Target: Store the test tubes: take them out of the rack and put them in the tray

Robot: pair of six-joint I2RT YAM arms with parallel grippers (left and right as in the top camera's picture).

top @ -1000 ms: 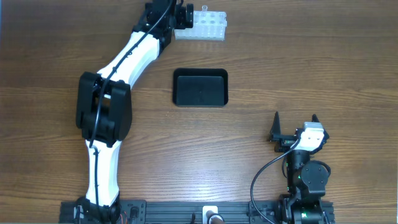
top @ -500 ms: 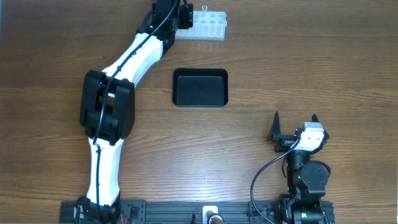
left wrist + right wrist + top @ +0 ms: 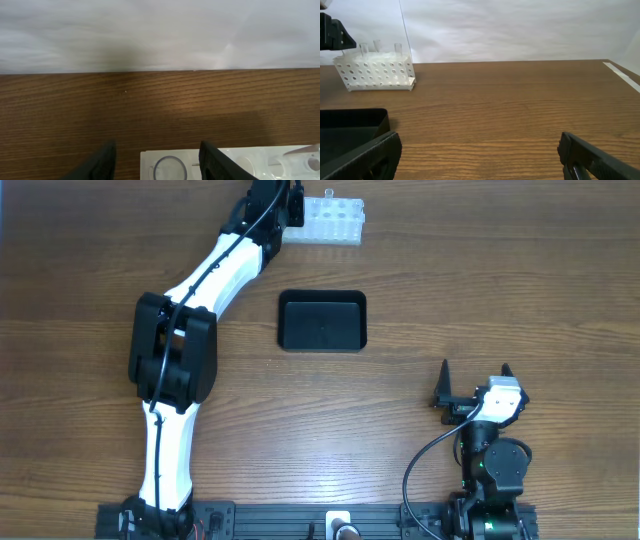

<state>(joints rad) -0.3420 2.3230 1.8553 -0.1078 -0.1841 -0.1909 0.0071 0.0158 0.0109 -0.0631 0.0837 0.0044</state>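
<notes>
From above, my left claw (image 3: 291, 204) sits at the left end of the rack (image 3: 332, 222), by the far edge of the bench (image 3: 520, 280). The tray (image 3: 322, 320), mid-bench, holds nothing, so I judge no tube stored yet and every one left to move. My right claw (image 3: 472, 385) is near the bench's near edge, spread and empty.

In the left wrist view, my left claw (image 3: 156, 150) is open, one finger either side of a tube (image 3: 170, 167) standing in the rack (image 3: 240, 162). It grips nothing yet.

In the right wrist view, my right claw (image 3: 480, 160) gapes wide, empty. A few tubes (image 3: 397, 48) stand upright in the rack (image 3: 375, 72), beyond the tray (image 3: 350, 125).

Against a second ago, my left arm's elbow has swung slightly rightward. My right arm is unchanged.
</notes>
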